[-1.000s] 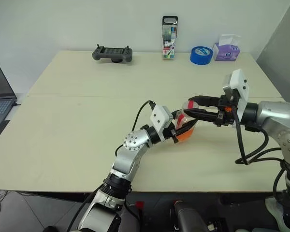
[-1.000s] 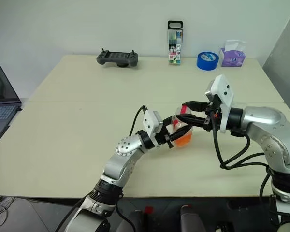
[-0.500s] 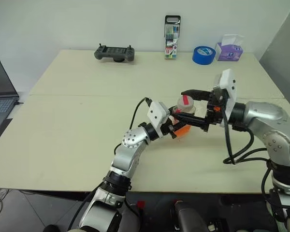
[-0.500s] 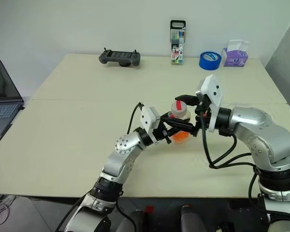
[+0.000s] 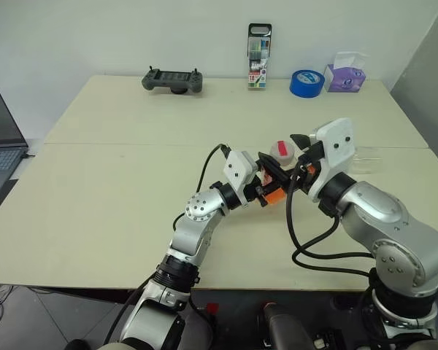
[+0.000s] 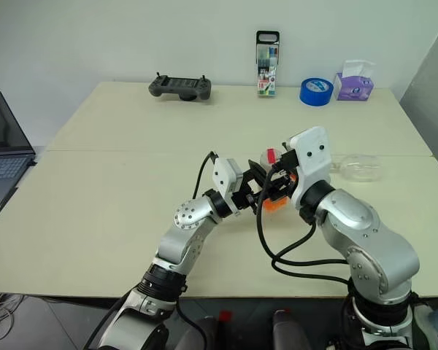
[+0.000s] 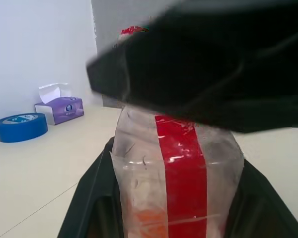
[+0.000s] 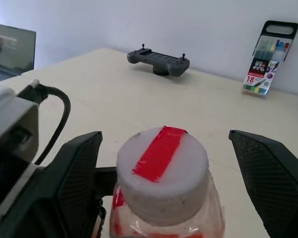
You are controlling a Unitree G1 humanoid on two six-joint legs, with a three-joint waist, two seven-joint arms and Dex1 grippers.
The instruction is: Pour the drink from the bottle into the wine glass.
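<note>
There is one bottle [image 8: 162, 193]. It sits in the middle of the bench [image 5: 117, 182], held up in the left hand [image 5: 266, 191], whose two black fingers are squeezed tight on its sides. Orange-red drink [image 7: 151, 220] shows low inside it. A red stripe runs across its white cap [image 8: 162, 163] and down its side.

The right hand [image 5: 296, 149] is at the cap. Its two fingers [image 8: 74, 168] are spread wide, one on each side of the cap, not touching it.

One wine glass [image 6: 356, 168] lies on its side on the bench, off to the right of the arms.

Along the far edge of the bench I count one grey game controller [image 5: 171, 79], one tall pack of markers [image 8: 266, 57] with an "18" on its label, one roll of blue tape [image 5: 304, 82], and one purple tissue box [image 5: 342, 75].

One laptop [image 5: 0, 138] sits open off the left end.
</note>
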